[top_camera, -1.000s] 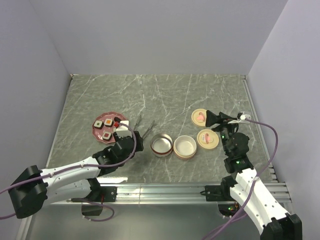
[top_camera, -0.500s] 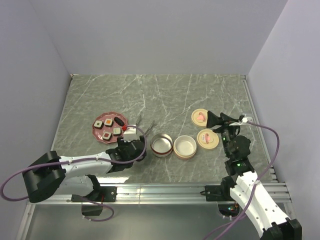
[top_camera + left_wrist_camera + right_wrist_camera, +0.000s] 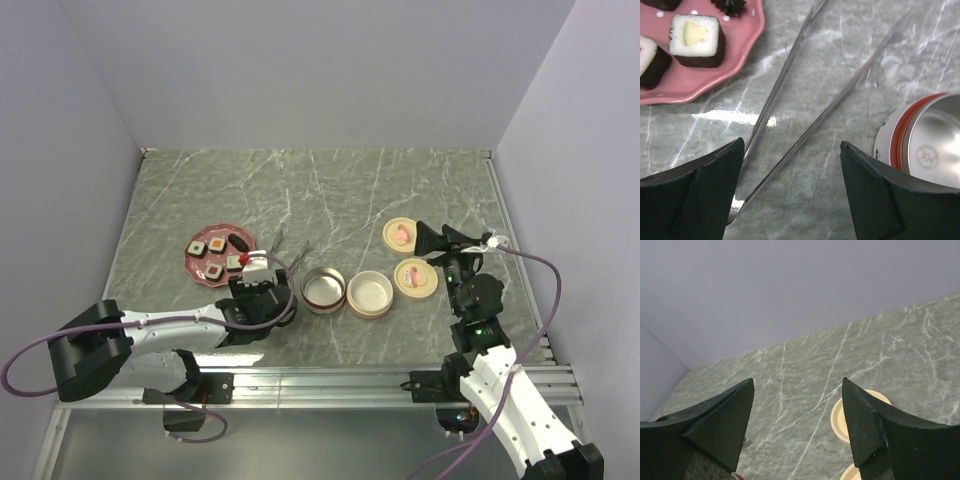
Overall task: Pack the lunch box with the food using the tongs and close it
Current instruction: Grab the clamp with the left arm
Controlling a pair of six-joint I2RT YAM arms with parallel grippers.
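The tongs [image 3: 805,132] lie flat on the marble, spread in a V with the joined end toward me. My left gripper [image 3: 791,145] is open low over them, a finger on each side; the left finger [image 3: 710,190] covers part of one arm. From above, the tongs [image 3: 291,252] lie between the pink plate [image 3: 195,262] and the lunch box tins. Several pieces of food [image 3: 216,244] sit on that plate, one block [image 3: 695,40] close ahead of me. The lunch box is two open round tins [image 3: 323,289] [image 3: 370,294]. My right gripper [image 3: 428,240] hangs open and empty above the lids.
Two cream lids [image 3: 400,234] [image 3: 416,278] lie right of the tins; one lid [image 3: 839,420] shows beside my right finger. The near tin [image 3: 925,145] stands just right of my left gripper. Grey walls enclose the table on three sides.
My left gripper has moved from the plate's edge toward the tongs' joined end, and its jaws have spread wider. The right arm has hardly moved.
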